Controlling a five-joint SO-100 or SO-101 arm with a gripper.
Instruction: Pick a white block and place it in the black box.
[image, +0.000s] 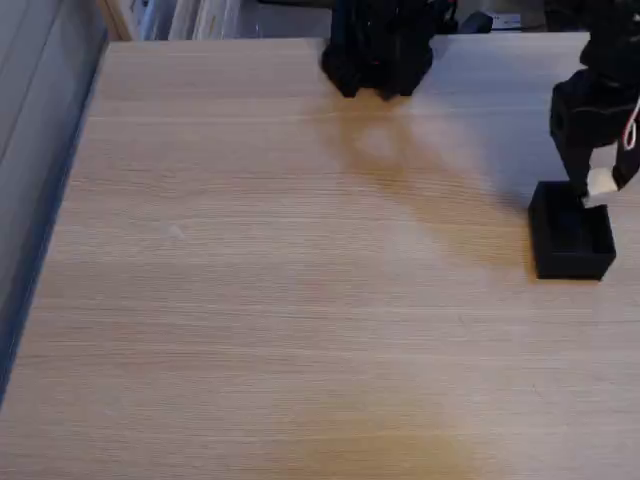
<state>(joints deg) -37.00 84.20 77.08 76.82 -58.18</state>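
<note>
The black box (570, 240) sits at the right side of the wooden table in the fixed view, open top facing up. My black gripper (598, 190) hangs directly over the box's far right part, fingers pointing down. The white block (600, 184) is between the fingers, just above the box's rim. The gripper is opening around the block. Red and white wires run along the arm at the right edge.
The arm's black base (380, 45) stands at the table's far edge, centre. The light wooden tabletop (260, 280) stretches left and toward the front. A grey-blue wall or panel (30, 150) borders the table's left edge.
</note>
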